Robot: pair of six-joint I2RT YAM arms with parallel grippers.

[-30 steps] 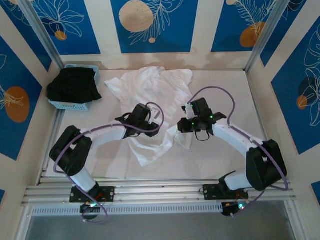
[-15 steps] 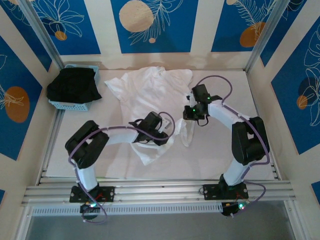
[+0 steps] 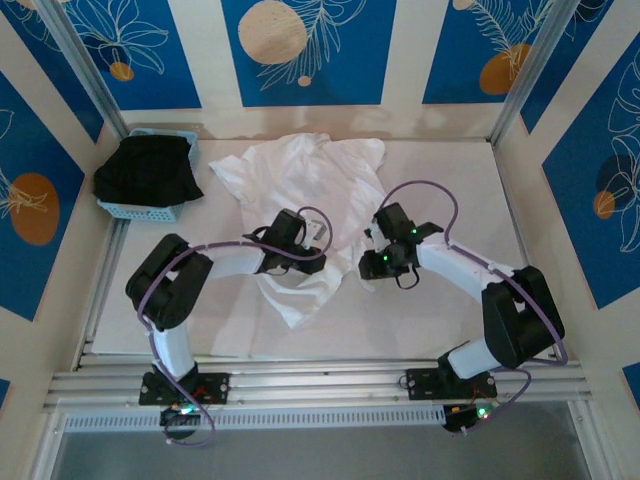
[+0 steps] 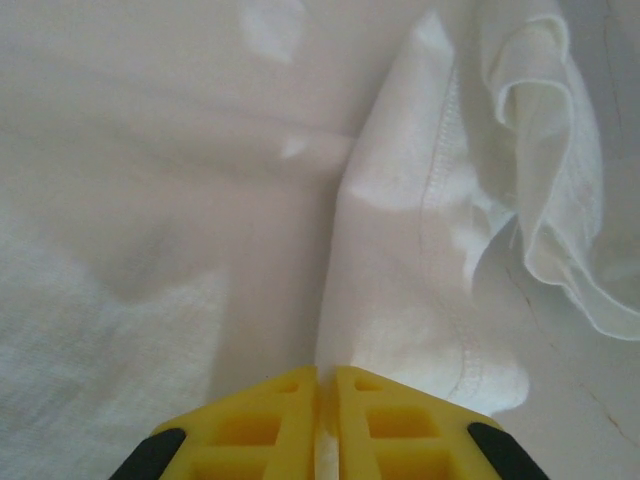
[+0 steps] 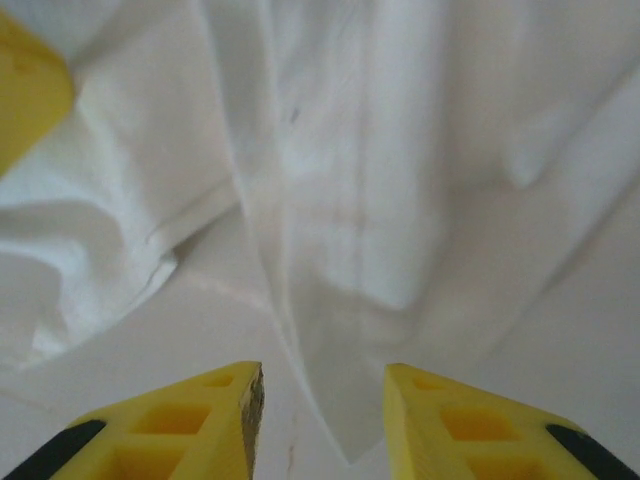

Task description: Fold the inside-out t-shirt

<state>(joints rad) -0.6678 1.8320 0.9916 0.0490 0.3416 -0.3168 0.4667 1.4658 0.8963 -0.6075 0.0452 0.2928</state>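
The inside-out t-shirt (image 3: 300,175) is white and lies crumpled from the back centre of the table down to a point near the front edge. My left gripper (image 3: 296,258) sits on its lower part. In the left wrist view this gripper (image 4: 326,372) is shut, with a ridge of the t-shirt (image 4: 400,230) pinched between its yellow fingers. My right gripper (image 3: 370,268) hovers at the shirt's right edge. In the right wrist view it (image 5: 323,375) is open, with a pointed flap of the t-shirt (image 5: 350,250) lying loose just ahead of its fingers.
A light blue basket (image 3: 135,208) holding a black garment (image 3: 150,170) stands at the back left. Bare white table (image 3: 450,190) lies to the right of the shirt and along the near edge. Patterned walls close in the back and both sides.
The left gripper has come down and shut on a fold of the shirt. The right gripper has opened, let go of the cloth and moved toward the near side.
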